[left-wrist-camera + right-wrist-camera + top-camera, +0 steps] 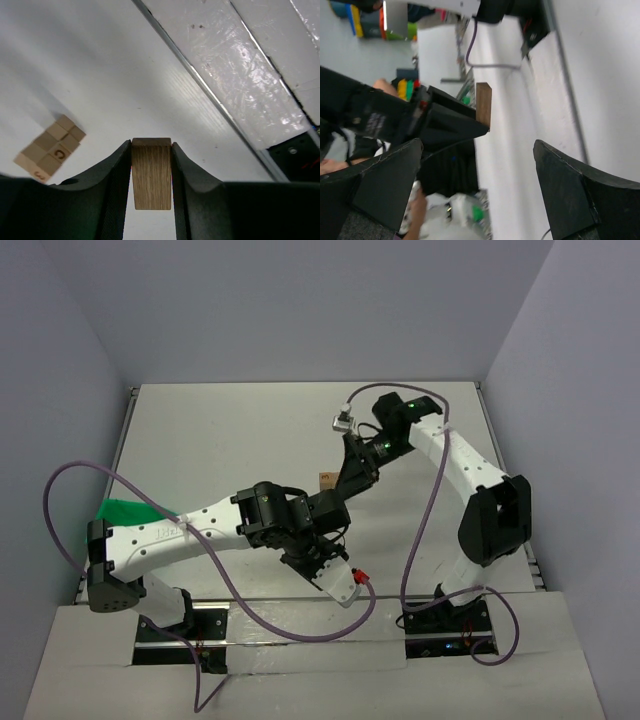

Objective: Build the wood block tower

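My left gripper is shut on a light-tan wood block, which stands upright between the black fingers above the white table. Lower left in that view, the tower is a compact cluster of tan cubes, two with dark marks, resting on the table well apart from the held block. In the right wrist view my right gripper stands wide open with nothing in it, facing the same block in the left fingers. From above, part of the tower shows beside the left gripper and right gripper.
A green tray lies at the left behind the left arm. The table's near edge strip runs diagonally past the left gripper. Purple cables loop around both arms. The arms cross over the table's middle, and the tower is partly hidden from above.
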